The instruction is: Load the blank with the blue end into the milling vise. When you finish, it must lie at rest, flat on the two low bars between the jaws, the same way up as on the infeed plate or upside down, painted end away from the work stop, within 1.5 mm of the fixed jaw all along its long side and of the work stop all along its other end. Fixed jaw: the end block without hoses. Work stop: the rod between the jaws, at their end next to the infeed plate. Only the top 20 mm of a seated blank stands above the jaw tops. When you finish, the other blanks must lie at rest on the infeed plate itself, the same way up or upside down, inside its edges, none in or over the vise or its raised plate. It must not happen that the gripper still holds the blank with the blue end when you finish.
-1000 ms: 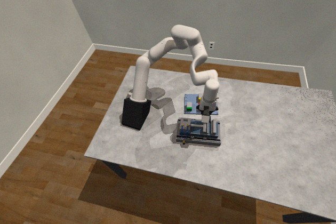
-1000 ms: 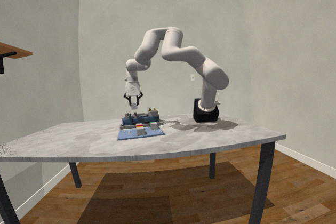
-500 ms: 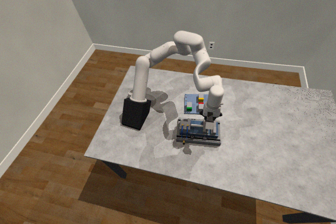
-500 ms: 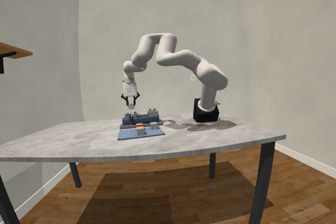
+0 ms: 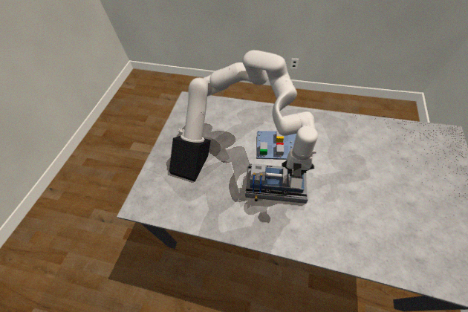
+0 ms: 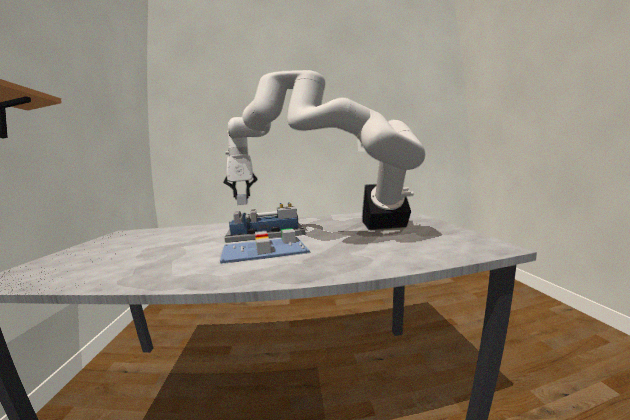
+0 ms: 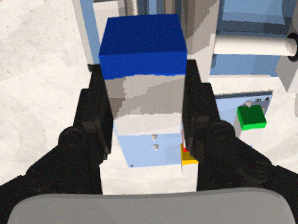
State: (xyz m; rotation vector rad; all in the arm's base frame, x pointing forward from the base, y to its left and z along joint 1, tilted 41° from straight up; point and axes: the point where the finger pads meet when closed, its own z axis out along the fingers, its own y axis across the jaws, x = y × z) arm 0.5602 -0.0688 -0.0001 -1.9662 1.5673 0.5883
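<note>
Gripper (image 6: 241, 196) clamped on blue-end blank (image 7: 143, 70), held in air above the vise (image 6: 264, 225) w/ other blanks on infeed plate (image 6: 239, 255); pick done, remaining: lower btwn jaws, seat vs fixed jaw & work stop.

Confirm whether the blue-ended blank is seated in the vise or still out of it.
Out. The pincer is shut on the blue-ended blank, holding it flat in the air above the vise.
</note>
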